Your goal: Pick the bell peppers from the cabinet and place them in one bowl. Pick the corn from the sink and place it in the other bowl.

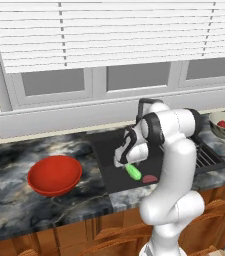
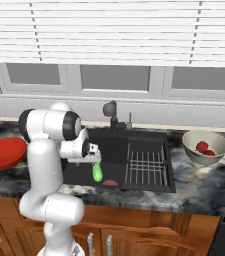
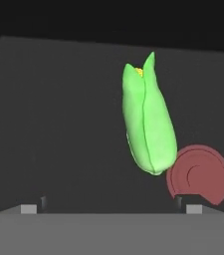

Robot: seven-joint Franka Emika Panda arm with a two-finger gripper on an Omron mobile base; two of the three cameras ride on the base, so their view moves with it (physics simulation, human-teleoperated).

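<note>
Green corn (image 3: 149, 124) lies centre-right of the hand view on the black sink (image 3: 58, 124) floor; the gripper (image 3: 113, 206), spread wide, hangs above, seemingly to straddle it.

White slatted blinds (image 1: 109, 30) hang above the dark marbled counter (image 1: 14, 200); a reddish-pink disc (image 3: 199, 175) lies flat.

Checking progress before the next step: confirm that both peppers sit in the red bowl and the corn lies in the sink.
Wrong bowl. The peppers sit in the grey bowl, as the right base view shows; the red bowl holds none. The corn does lie in the sink.
</note>
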